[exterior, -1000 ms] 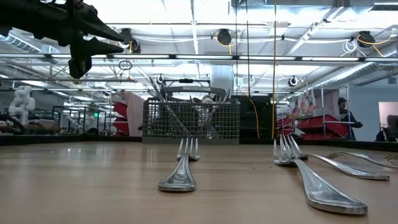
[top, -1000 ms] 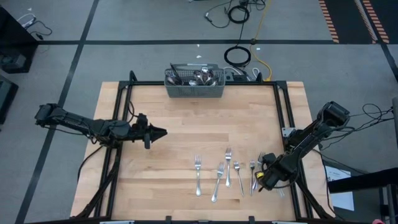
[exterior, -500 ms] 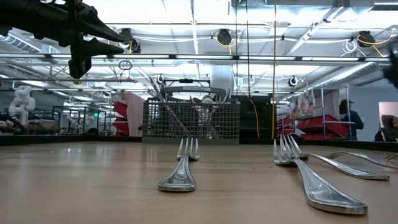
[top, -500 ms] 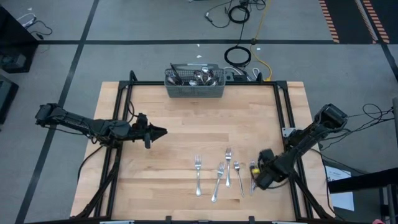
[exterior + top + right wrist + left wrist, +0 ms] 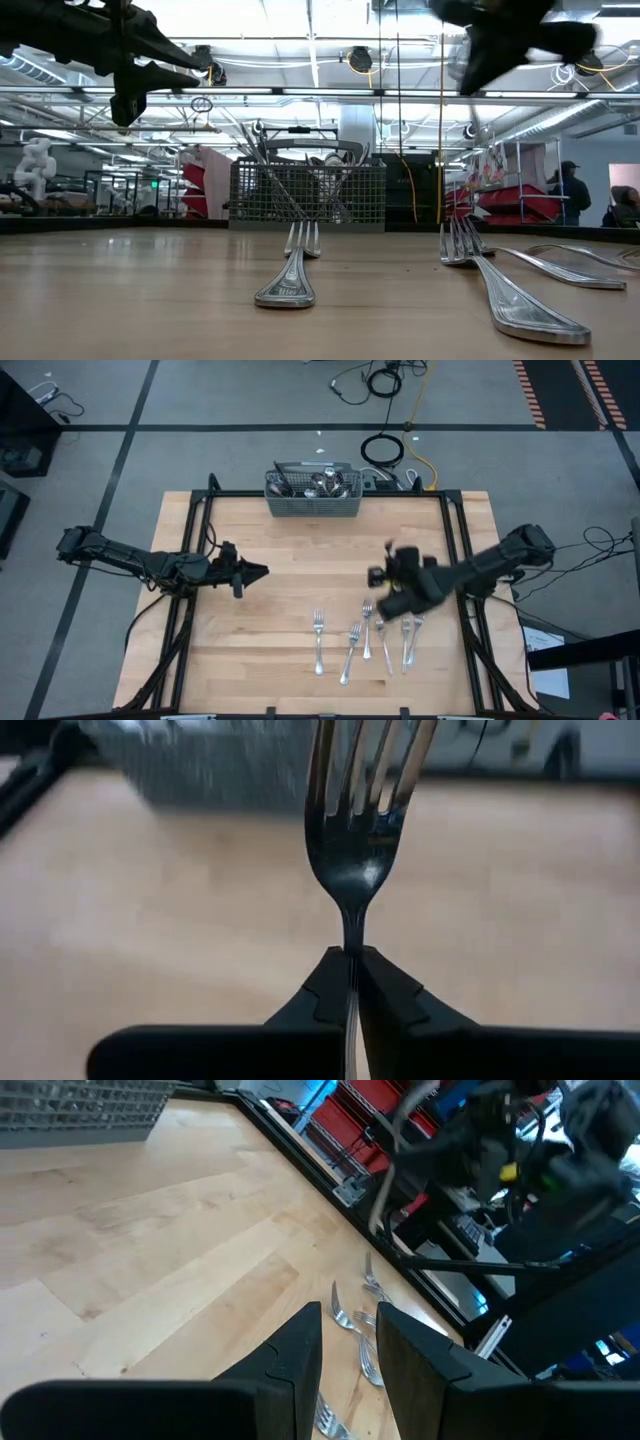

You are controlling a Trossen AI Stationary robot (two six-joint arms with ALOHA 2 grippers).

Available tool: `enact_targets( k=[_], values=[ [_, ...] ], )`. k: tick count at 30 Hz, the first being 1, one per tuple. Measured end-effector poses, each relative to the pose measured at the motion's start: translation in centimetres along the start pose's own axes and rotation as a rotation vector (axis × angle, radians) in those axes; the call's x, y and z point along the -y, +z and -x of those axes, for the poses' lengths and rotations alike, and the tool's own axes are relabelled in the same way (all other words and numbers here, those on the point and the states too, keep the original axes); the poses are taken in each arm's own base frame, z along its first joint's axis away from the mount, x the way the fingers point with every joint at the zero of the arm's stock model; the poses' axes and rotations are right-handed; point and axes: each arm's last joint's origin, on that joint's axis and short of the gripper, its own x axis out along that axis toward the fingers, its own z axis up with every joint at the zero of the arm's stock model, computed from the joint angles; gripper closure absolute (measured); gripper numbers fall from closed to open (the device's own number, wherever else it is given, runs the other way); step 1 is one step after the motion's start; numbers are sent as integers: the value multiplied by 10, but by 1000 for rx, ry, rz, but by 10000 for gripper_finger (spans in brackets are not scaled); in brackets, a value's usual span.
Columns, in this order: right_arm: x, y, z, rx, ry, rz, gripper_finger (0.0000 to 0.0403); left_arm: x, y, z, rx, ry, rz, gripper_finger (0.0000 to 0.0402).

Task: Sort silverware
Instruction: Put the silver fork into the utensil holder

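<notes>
Several silver forks [image 5: 350, 645] lie flat on the wooden table near its front edge, handles toward the near side. My right gripper [image 5: 388, 585] hangs above their far ends, shut on one more fork [image 5: 360, 840], and shows blurred high up in the low view [image 5: 480, 50]. The grey mesh basket [image 5: 312, 493] with more silverware stands at the far edge. My left gripper [image 5: 255, 572] waits over the table's left part; its fingers [image 5: 300, 1355] stand slightly parted with nothing between them. My right gripper pinches the fork at its neck [image 5: 349, 932], just below the tines, between its two fingertips. The fork lies along the fingers: the tines stick out past the tips toward the basket and the handle runs back between them. It is lifted clear of the table.
Black frame rails [image 5: 195, 560] run along both sides of the table. Bare wood lies between the basket and the row of forks. In the low view two forks [image 5: 290, 280] [image 5: 510, 290] lie close in front of the camera.
My right gripper has risen from the table's near right corner, beside the forks, and swung toward the table's middle and far side, turning as it went. It now carries a fork clear of the table. The forks on the table have stayed put.
</notes>
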Motion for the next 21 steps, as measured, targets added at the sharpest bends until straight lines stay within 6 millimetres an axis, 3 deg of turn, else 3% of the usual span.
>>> enact_targets(
  k=[7,12,17,21],
  values=[
    [-30,59,-53,155,-1,75,402,-1,0,0,11,15,-2,297],
    [-43,112,-89,270,32,106,403,-1,0,0,12,16,-2,297],
    [-36,168,-122,357,98,112,403,-1,0,0,12,15,-1,297],
    [-19,197,-141,400,71,143,403,-1,0,0,12,15,-1,297]
  ],
)
